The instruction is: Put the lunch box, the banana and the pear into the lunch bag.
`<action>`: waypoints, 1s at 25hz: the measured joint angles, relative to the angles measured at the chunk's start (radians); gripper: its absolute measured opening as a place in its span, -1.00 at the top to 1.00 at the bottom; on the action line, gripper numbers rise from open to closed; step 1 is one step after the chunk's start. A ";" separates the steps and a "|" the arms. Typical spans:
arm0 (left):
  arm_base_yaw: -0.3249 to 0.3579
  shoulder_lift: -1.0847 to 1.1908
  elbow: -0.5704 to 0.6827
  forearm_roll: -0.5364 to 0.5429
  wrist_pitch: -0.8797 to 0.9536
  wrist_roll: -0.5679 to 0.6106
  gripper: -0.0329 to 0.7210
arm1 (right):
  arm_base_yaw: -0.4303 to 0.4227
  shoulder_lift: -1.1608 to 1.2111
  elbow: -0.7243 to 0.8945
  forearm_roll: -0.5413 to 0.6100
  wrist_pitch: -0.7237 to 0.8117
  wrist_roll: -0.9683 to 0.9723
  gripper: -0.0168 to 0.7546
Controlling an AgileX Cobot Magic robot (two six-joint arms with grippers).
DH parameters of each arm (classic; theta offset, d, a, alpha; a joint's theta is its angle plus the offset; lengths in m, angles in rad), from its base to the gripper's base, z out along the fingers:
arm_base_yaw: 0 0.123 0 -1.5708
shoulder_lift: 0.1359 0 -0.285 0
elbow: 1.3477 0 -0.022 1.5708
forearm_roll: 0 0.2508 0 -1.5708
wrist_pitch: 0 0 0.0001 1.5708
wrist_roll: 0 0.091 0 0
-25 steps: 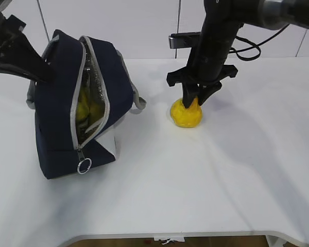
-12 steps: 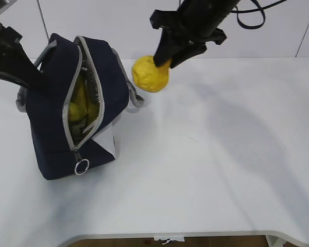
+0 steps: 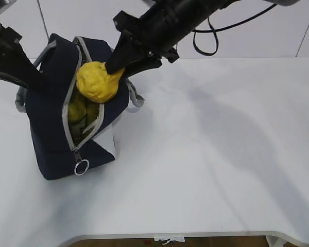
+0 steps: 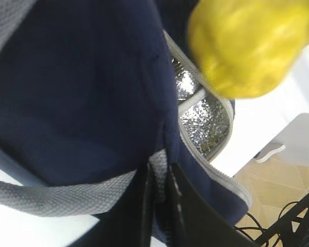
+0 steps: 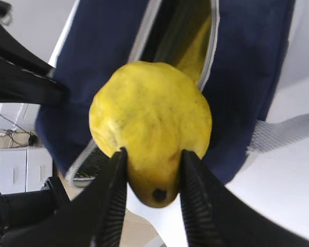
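Right pincer (image 3: 112, 68) grips my pear (image 3: 97, 82) by its narrow end; I've carried it off the worktop (image 3: 206, 154) to the bag's (image 3: 51, 123) open mouth, ready to drop in.

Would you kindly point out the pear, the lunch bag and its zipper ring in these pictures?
pear (image 3: 96, 82), exterior view, middle of its yellow body.
lunch bag (image 3: 49, 116), exterior view, navy side panel.
zipper ring (image 3: 82, 167), exterior view, metal loop at the bag's lower front.
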State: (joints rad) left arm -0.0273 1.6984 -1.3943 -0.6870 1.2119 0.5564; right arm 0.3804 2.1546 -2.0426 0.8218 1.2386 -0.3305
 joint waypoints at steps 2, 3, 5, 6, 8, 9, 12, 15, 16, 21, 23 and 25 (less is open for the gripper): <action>0.000 0.000 0.000 -0.002 0.000 0.000 0.88 | 0.016 0.024 0.000 0.004 -0.031 -0.016 0.30; 0.000 0.000 0.000 -0.004 0.000 0.000 0.88 | 0.022 0.037 0.000 0.008 -0.050 -0.018 0.30; 0.000 0.000 0.000 -0.012 0.000 0.000 0.88 | 0.031 0.060 0.000 0.018 -0.086 -0.022 0.30; 0.000 0.000 0.000 -0.023 0.000 0.000 0.88 | 0.036 0.071 0.000 0.020 -0.100 -0.025 0.30; 0.000 0.000 0.000 -0.039 0.000 0.000 0.88 | 0.042 0.084 0.000 0.041 -0.119 -0.039 0.30; 0.000 0.000 0.000 -0.043 0.000 0.000 0.88 | 0.044 0.084 0.000 0.053 -0.132 -0.059 0.30; 0.000 0.000 0.000 -0.071 0.000 0.000 0.88 | 0.052 0.084 -0.004 0.092 -0.167 -0.105 0.30; 0.000 0.000 0.000 -0.075 0.000 0.000 0.88 | 0.056 0.098 -0.032 0.102 -0.174 -0.119 0.29; 0.000 0.000 0.000 -0.077 0.000 0.000 0.88 | 0.056 0.104 -0.047 0.102 -0.174 -0.119 0.27; 0.000 0.000 0.000 -0.077 0.000 0.000 0.88 | 0.056 0.134 -0.093 0.109 -0.158 -0.119 -0.24; 0.000 0.000 0.000 -0.077 0.000 0.000 0.88 | 0.056 0.138 -0.111 0.104 -0.141 -0.119 -0.46; 0.000 0.000 0.000 -0.077 0.000 0.000 0.88 | 0.049 0.139 -0.142 0.064 -0.121 -0.112 -0.55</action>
State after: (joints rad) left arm -0.0273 1.6984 -1.3943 -0.7637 1.2119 0.5564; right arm 0.4294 2.2941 -2.1847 0.8861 1.1179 -0.4427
